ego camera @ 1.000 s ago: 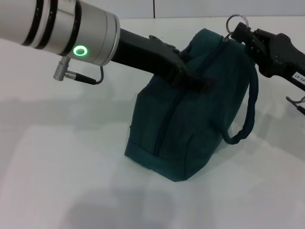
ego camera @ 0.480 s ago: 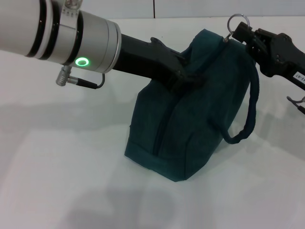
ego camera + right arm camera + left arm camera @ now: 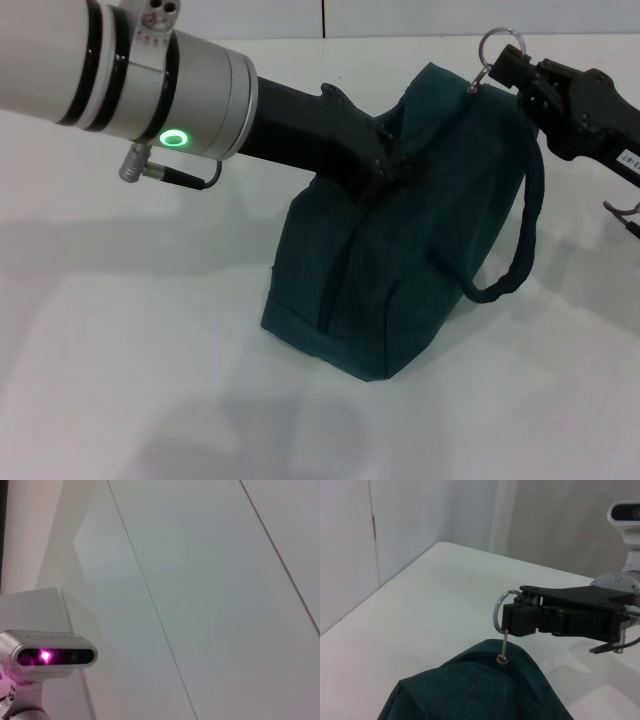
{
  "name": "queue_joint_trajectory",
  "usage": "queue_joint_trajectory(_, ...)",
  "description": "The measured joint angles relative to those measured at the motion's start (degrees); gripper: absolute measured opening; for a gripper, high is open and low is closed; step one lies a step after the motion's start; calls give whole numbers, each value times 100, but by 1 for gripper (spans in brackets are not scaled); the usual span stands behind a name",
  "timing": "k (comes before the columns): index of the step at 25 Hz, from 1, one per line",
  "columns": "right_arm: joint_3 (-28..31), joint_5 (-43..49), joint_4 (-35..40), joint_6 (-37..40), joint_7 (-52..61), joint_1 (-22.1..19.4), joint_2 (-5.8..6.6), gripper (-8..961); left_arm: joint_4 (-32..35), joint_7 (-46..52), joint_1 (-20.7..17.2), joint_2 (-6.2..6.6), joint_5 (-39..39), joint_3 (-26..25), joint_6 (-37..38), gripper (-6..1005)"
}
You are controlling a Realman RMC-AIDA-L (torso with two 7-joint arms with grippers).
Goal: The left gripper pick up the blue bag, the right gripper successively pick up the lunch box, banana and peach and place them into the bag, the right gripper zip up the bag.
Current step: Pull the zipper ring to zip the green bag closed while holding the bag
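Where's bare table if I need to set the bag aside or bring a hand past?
Bare table spreads on the robot's left of the blue bag and along the near edge. It is crowded over the bag: the left gripper sits on its top, the right gripper holds the zip ring, and a handle loop hangs on the right.

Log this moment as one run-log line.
stage: zipping | right gripper: shut on ring pull at far end | left gripper: on blue bag top | bag: upright on table
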State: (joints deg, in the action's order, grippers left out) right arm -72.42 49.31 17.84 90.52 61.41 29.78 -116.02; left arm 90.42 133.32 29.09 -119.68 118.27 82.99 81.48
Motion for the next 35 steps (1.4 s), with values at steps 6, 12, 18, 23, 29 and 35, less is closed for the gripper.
queue_joint_trajectory(6,4,-148,-25,-138,-4,-55,10,121,4,-231,-98,15,-274,-98,35,82)
queue_joint_trajectory(12,110,-279,-213,-324,-25,-74,43,123,-5,-483,-177,23,-651,-353,244,79)
queue_joint_trajectory(18,170,-279,-229,-703,-30,-164,45,125,-27,-747,-266,23,-1027,-559,379,60)
queue_joint_trajectory(23,151,-277,-229,-1150,-8,-191,39,127,-173,-879,-277,20,-1187,-657,419,46)
queue_joint_trajectory(29,120,-250,-261,-1540,8,-186,29,129,-342,-1016,-280,13,-1306,-729,411,43)
queue_joint_trajectory(35,122,-249,-315,-1635,4,-155,29,132,-605,-1169,-237,22,-1517,-833,381,42)
